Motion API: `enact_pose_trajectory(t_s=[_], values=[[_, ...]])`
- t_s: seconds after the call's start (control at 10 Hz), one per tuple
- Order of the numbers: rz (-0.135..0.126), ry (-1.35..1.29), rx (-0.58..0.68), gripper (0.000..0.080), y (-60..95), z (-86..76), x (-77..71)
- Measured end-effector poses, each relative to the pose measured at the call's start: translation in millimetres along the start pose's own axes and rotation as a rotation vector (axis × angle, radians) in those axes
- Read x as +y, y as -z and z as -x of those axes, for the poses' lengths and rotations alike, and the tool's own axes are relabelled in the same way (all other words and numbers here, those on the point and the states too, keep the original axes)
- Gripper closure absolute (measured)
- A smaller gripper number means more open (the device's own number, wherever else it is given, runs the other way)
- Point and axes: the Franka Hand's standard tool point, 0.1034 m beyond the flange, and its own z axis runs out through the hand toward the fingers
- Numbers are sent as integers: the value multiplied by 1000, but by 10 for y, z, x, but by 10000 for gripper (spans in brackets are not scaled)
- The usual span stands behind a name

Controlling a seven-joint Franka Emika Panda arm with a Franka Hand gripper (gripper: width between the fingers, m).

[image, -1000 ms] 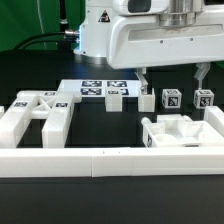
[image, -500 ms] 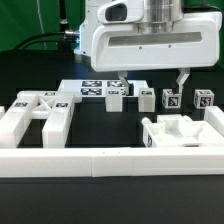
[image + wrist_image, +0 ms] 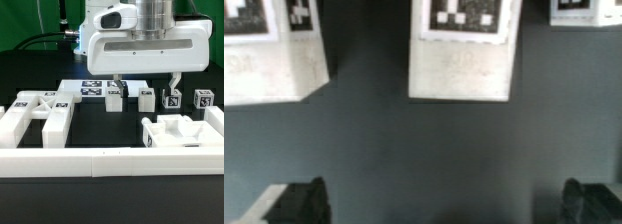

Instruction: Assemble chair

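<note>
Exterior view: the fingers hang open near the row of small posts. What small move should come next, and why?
Likely move the open fingers level toward the short post ahead of them. They hold nothing and hang off to one side of it, and in the wrist view that post lines up about midway between them. Depth is hard to judge.

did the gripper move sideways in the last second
Yes. The gripper slid toward the exterior view's left: one of its jaws hung over the post at that view's far right before; now both stand left of it.
</note>
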Motion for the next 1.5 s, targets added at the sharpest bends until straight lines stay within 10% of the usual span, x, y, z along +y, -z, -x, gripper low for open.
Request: enact_pose_trajectory(t_s=[1.5], values=[[9, 7, -1111, 151, -179, 284, -62]])
